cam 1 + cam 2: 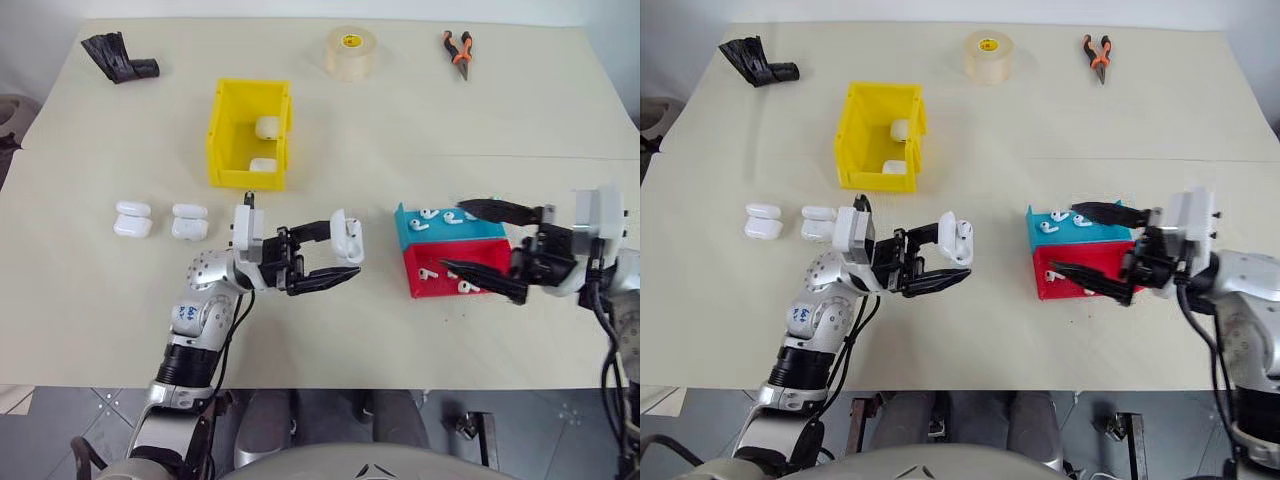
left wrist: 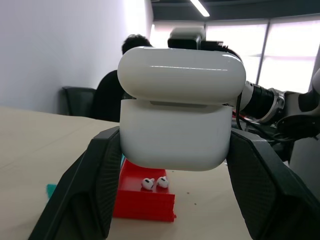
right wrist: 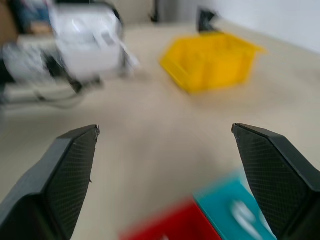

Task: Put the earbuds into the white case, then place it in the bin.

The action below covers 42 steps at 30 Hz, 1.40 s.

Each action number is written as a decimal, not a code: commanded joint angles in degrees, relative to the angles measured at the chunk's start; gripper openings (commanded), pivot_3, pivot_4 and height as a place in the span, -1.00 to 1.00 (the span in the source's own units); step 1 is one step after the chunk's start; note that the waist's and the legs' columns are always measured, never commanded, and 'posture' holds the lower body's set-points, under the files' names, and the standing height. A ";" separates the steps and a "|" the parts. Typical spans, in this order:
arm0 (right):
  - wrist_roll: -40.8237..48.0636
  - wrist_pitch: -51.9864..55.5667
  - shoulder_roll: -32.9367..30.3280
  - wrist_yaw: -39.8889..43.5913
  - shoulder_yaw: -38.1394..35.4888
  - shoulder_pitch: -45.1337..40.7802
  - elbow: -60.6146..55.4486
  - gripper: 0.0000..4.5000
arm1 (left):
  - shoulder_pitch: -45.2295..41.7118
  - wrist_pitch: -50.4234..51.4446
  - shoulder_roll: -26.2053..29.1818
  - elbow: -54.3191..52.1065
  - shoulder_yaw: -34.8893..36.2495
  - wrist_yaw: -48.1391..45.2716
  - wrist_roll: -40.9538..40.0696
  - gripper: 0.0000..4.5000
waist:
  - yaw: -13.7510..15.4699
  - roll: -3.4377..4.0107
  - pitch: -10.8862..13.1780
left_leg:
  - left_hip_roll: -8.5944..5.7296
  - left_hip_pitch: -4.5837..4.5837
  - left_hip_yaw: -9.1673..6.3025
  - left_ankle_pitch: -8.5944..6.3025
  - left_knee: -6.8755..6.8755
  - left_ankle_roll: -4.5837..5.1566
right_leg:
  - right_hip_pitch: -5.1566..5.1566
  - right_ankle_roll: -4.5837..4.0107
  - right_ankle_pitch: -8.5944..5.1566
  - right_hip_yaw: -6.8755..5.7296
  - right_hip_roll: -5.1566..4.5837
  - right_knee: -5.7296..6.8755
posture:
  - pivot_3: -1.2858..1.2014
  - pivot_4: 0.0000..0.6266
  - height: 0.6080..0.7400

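My left gripper [image 1: 345, 250] is shut on the white case [image 1: 348, 235], held above the table's middle. In the left wrist view the case [image 2: 177, 135] sits between the two fingers with its lid up. To the right, my right gripper [image 1: 455, 236] stands open and empty, its fingers spread over a blue tray [image 1: 480, 228] and a red tray [image 1: 490, 252]. Earbuds [image 1: 440, 215] lie in the blue tray, and more earbuds [image 1: 467, 287] in the red one. The yellow bin [image 1: 222, 130] stands behind the left gripper with two white cases [image 1: 266, 128] inside.
Two more white cases [image 1: 133, 218] [image 1: 189, 222] lie on the table left of my left arm. At the far edge are a black object [image 1: 120, 57], a tape roll [image 1: 352, 50] and orange-handled pliers [image 1: 458, 47]. A person [image 2: 120, 75] sits beyond the table.
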 commanded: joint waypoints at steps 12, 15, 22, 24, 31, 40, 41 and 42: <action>-21.81 -0.32 -7.44 5.78 15.28 -27.84 28.98 0.98 | 2.21 -4.53 -1.64 -3.95 -0.61 3.25 0.92 0.23 | -1.54 0.05 0.00 | 0.05 0.05 0.10 0.04 -0.02 -0.04 | -0.04 0.03 0.02 0.04 0.01 0.06 | 0.03 -0.52 1.00; -26.70 -2.94 -6.46 8.17 20.26 -35.31 35.28 0.98 | 2.63 -4.96 -1.83 -4.17 -0.85 3.59 1.13 0.23 | -1.25 0.05 0.00 | 0.06 0.01 0.02 0.04 -0.02 -0.04 | -0.04 0.03 0.01 -0.01 0.01 0.04 | 0.03 -0.52 1.00; -44.28 -17.20 -1.29 6.51 34.34 -52.35 55.29 0.98 | 2.95 -6.12 -2.72 -4.70 -1.50 4.72 1.85 0.23 | -1.90 0.07 0.01 | 0.02 -0.11 -0.05 0.03 -0.06 -0.03 | -0.07 0.03 0.01 -0.16 -0.02 -0.06 | 0.03 -0.52 1.00; -47.32 -21.45 0.54 5.81 36.61 -55.87 60.39 0.98 | 3.02 -6.36 -2.72 -4.92 -1.47 5.06 1.98 0.23 | -2.90 0.08 0.02 | 0.02 -0.07 0.09 0.04 -0.07 -0.03 | -0.09 0.05 0.02 -0.07 -0.03 -0.05 | 0.03 -0.52 1.00; -52.67 -29.71 4.57 5.71 39.22 -60.75 71.62 0.98 | 3.95 -6.81 -2.13 -5.98 -1.42 5.98 2.01 0.23 | -3.01 0.10 0.03 | 0.05 -0.06 0.03 0.09 -0.16 -0.09 | -0.11 0.03 0.02 -0.12 -0.03 -0.03 | 0.03 -0.52 1.00; -55.88 -29.64 4.93 5.88 39.81 -61.47 74.51 0.98 | 4.14 -6.82 -1.61 -6.39 -1.45 6.52 1.90 0.23 | -2.99 0.12 0.01 | 0.07 -0.02 -0.01 0.09 -0.09 -0.09 | -0.05 0.03 0.02 -0.13 -0.02 0.03 | 0.03 -0.52 1.00; -55.93 -29.59 4.92 6.12 39.75 -61.57 74.62 0.90 | 4.01 -6.77 -1.55 -6.32 -1.44 6.44 1.85 0.23 | -2.99 0.12 0.01 | 0.07 -0.02 -0.01 0.09 -0.09 -0.09 | -0.05 0.03 0.02 -0.13 -0.03 0.03 | 0.03 -0.52 1.00; -55.87 -29.47 4.92 6.90 39.72 -61.67 74.71 0.81 | 3.85 -6.72 -1.52 -6.23 -1.42 6.42 1.80 0.23 | -2.99 0.12 0.01 | 0.07 -0.02 -0.01 0.09 -0.09 -0.09 | -0.05 0.03 0.02 -0.13 -0.03 0.04 | 0.03 -0.52 1.00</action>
